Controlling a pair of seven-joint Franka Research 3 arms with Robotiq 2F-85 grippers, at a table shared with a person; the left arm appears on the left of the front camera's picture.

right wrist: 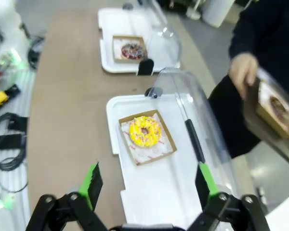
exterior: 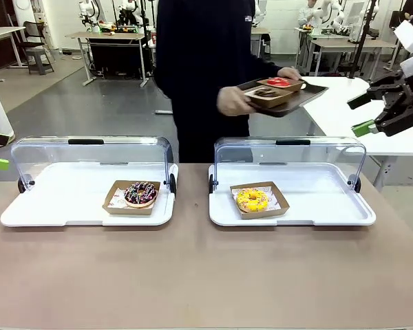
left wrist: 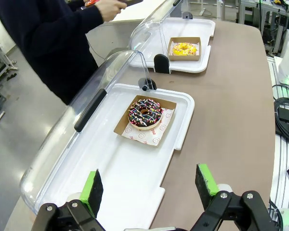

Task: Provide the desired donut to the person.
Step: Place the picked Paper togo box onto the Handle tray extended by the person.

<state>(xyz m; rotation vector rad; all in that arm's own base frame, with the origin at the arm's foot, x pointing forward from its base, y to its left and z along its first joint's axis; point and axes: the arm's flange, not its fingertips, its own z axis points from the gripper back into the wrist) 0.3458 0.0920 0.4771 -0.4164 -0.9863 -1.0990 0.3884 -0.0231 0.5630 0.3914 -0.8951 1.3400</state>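
Grippers: left gripper (left wrist: 147, 187) and right gripper (right wrist: 148, 185) both spread wide, nothing held; each hangs above its own tray.
Donuts: chocolate sprinkled donut (exterior: 140, 193) in card boat on left tray (exterior: 41, 213); yellow donut (exterior: 252, 199) likewise on right tray (exterior: 330, 213). Lids up.
Person: at far side w/ brown tray (exterior: 310, 93) already carrying donuts.
Risk 1: no clear pointing seen, so wrong donut could get picked.
Risk 2: pinching icing instead of card boat would likely crush or smear it.
Risk 3: raised lids close behind, approach may clip them.
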